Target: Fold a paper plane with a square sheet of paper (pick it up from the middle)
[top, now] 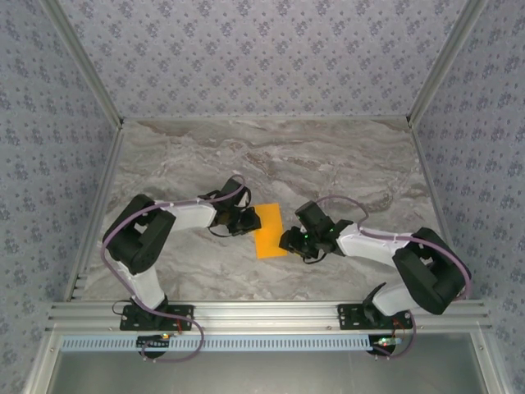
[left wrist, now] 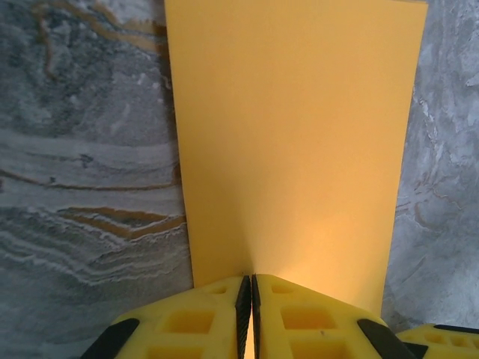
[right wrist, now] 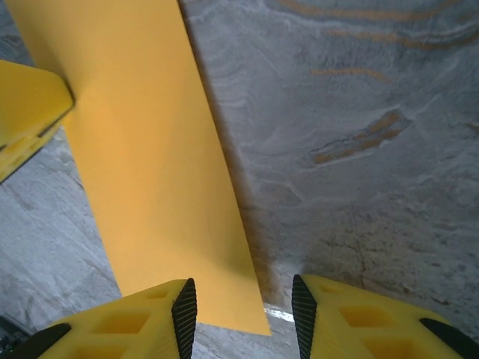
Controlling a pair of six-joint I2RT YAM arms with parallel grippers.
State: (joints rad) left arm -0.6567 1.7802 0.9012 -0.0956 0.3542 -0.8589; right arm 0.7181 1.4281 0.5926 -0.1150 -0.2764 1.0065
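Note:
The orange sheet of paper sits mid-table and looks like a plain rectangle, longer than it is wide. My left gripper is at its left edge; in the left wrist view the jaws are shut over the paper. My right gripper is at the sheet's lower right corner. In the right wrist view it is open, and a corner of the paper reaches into the gap by the right finger. The sheet throws a shadow on the table beside it.
The marble-patterned table is walled at the back and sides by patterned panels. An aluminium rail runs along the near edge at the arm bases. A yellow finger of the left gripper shows in the right wrist view.

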